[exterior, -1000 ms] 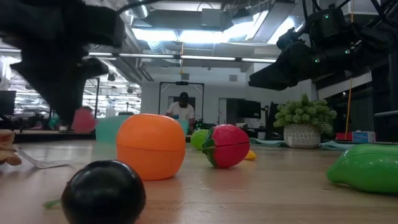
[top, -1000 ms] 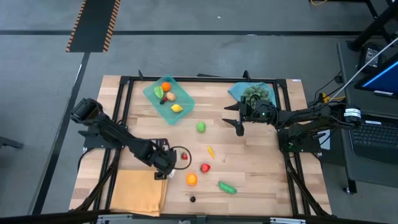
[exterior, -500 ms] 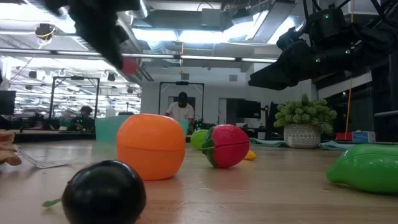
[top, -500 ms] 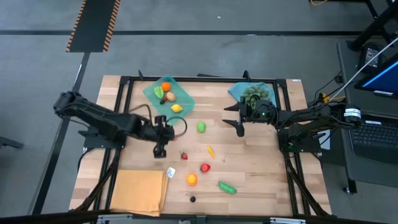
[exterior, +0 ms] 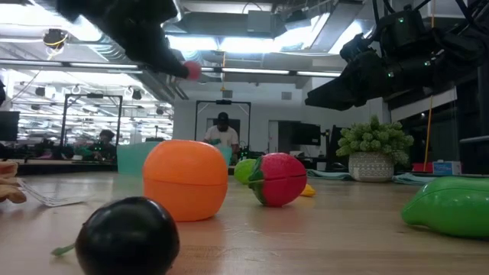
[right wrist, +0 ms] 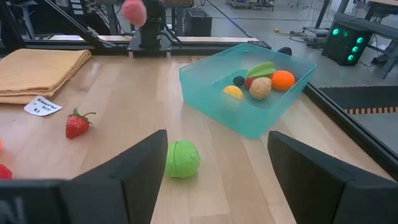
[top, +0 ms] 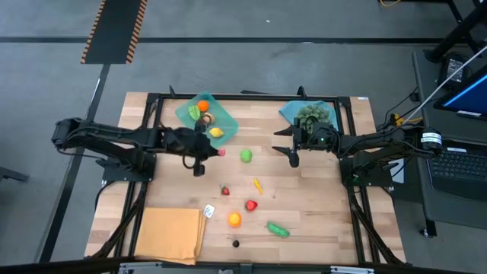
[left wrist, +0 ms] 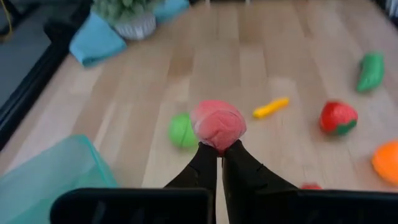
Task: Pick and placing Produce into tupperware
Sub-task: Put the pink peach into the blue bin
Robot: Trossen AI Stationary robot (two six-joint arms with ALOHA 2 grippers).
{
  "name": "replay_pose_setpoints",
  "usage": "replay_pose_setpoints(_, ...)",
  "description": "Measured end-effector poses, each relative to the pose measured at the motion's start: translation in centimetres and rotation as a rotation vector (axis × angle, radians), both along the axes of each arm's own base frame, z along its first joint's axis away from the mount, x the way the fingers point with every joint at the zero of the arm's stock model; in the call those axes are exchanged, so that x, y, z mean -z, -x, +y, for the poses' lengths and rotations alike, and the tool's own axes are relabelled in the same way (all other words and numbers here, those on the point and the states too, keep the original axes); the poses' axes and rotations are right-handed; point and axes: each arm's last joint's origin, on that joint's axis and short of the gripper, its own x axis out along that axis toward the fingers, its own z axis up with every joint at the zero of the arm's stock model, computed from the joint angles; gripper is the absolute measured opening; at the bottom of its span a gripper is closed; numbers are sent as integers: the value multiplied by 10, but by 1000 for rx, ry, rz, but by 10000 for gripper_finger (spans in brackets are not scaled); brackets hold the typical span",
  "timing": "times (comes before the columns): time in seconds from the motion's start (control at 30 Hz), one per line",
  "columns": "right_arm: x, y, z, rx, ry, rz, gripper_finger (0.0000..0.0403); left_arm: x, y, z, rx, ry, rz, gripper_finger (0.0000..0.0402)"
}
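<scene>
The teal tupperware tray (top: 205, 118) sits at the far left of the table and holds an orange, a yellow, a green and a brown piece. More produce lies loose on the wood: a green ball (top: 246, 156), a strawberry (top: 225, 190), a yellow-orange piece (top: 258, 185), a red piece (top: 251, 205), an orange (top: 234, 219), a green pod (top: 278, 229) and a dark berry (top: 236, 243). My left gripper (top: 214, 152) hovers just off the tray's near edge, shut on a pink ball (left wrist: 217, 123). My right gripper (top: 287, 144) waits open beside the bushy plant (top: 313, 116). My left gripper pinches the pink ball by its upper side between the two fingertips (left wrist: 205, 155). The fingers slant down from the table's left side. The ball is lifted clear of the table, high above the wood in the low view (exterior: 191, 70).
A folded orange-tan mat (top: 169, 234) lies at the near left corner with a small white label (top: 208, 211) beside it. The plant stands on a blue piece (top: 293, 113) at the far right. A black frame (top: 152, 103) runs round the table.
My left gripper, still shut on the pink ball, has risen from beside the tan mat and swung toward the table's far edge, ending next to the tray. The ball has travelled with it, clear of the table. The white label now shows where the gripper was.
</scene>
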Motion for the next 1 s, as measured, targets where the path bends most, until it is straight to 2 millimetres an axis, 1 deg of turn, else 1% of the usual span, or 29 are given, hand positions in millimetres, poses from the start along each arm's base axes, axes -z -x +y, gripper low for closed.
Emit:
replay_pose_setpoints(0.07,0,0,0,0,0,0,280,8,4,6,6,17,-64,3)
replay_pose_setpoints(0.2,0,0,0,-1,2,0,280,28,10,13,73,57,-225,2)
replay_pose_setpoints(0.3,0,0,0,-1,3,0,280,42,17,17,71,75,-284,3)
replay_pose_setpoints(0.4,0,0,0,-1,3,0,280,50,22,19,63,64,-339,2)
replay_pose_setpoints(0.57,0,0,0,-1,3,0,280,58,30,19,101,56,-447,2)
replay_pose_setpoints(0.63,0,0,0,-1,3,-1,280,64,34,20,93,59,-460,2)
replay_pose_setpoints(0.7,0,0,0,-1,3,-1,280,64,36,21,75,59,-491,2)
replay_pose_setpoints(0.87,0,0,0,-1,3,-1,280,65,37,23,1,42,-493,2)
replay_pose_setpoints(1.0,0,0,0,-1,3,-1,280,65,38,27,-143,-4,-494,2)
